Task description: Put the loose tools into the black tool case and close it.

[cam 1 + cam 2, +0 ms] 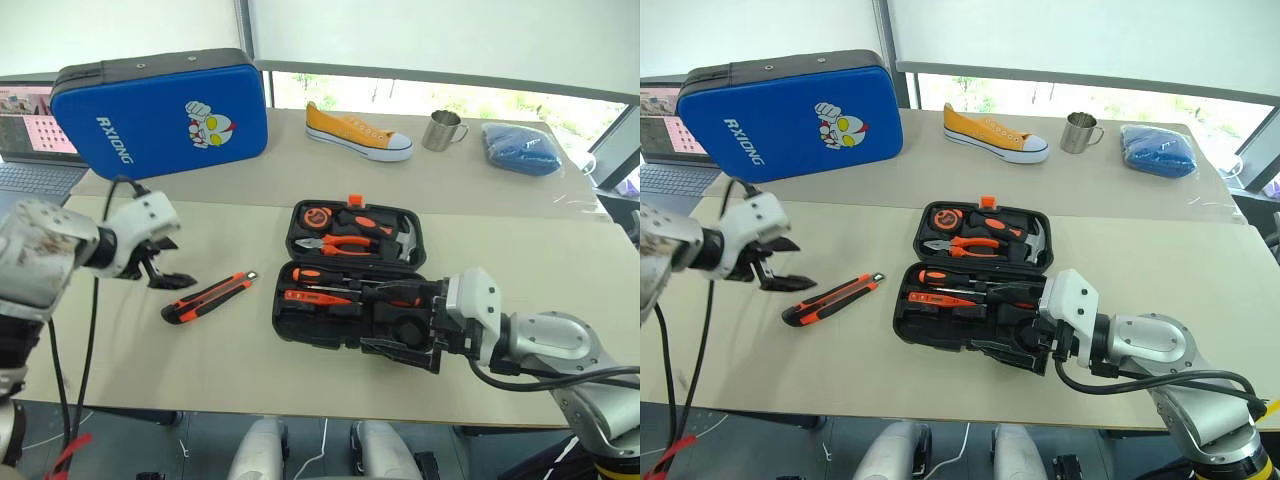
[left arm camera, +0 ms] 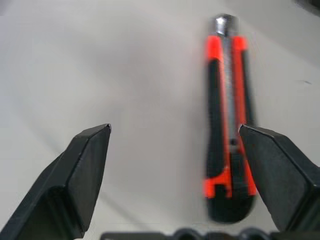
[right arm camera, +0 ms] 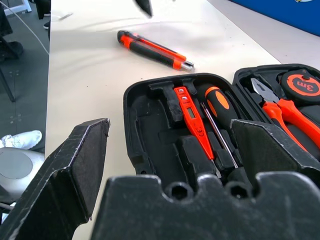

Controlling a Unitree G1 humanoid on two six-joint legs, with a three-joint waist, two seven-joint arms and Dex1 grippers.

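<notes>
Left eye view: beige table [image 1: 250, 370], windowed room.

Matt black plastic tool case [image 1: 350, 275], shiny metal mug [image 1: 442, 130], smooth table [image 1: 150, 350]

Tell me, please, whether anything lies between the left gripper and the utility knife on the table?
Nothing visible does. The left gripper hangs open beside the utility knife, with only bare table between them; the black tool case lies beyond the knife.

One utility knife [image 1: 208, 297], one black tool case [image 1: 300, 322], one blue case [image 1: 160, 110], one shoe [image 1: 357, 131], one mug [image 1: 442, 130]
</notes>
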